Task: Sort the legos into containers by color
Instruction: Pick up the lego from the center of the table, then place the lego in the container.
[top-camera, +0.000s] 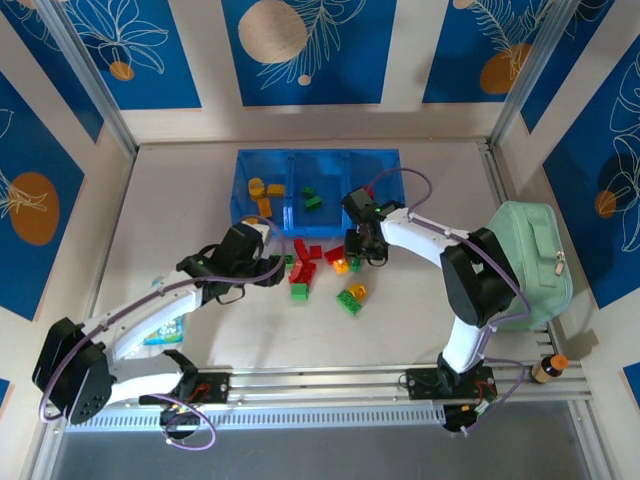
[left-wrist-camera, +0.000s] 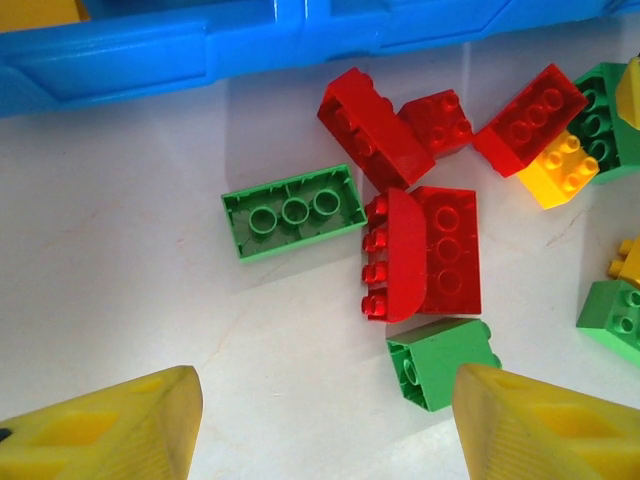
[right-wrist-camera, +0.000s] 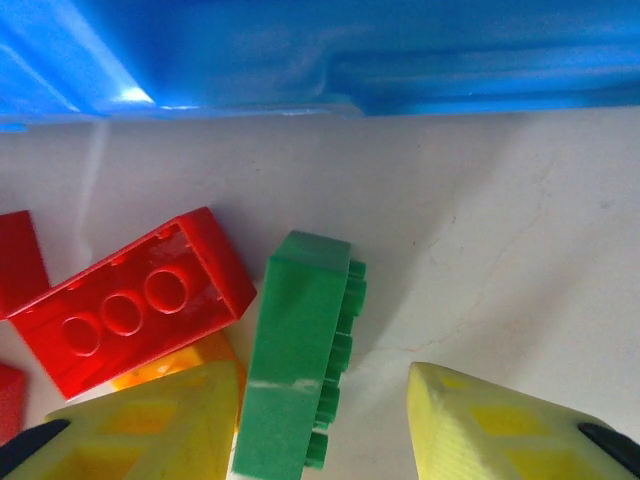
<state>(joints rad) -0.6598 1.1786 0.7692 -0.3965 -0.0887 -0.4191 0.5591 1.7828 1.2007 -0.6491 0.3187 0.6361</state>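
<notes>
One green lego (right-wrist-camera: 298, 330) — sideways, inside right pincer (right-wrist-camera: 320, 390)

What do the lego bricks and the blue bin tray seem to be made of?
The lego bricks look like hard, glossy moulded plastic: crisp studs, smooth faces with faint sheen. The blue bin tray seems translucent plastic, smooth, with a bright glint on its wall.

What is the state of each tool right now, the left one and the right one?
Left tool: open, holding nothing.
Right tool: open, with a green lego between its fingers, not clamped.
</notes>
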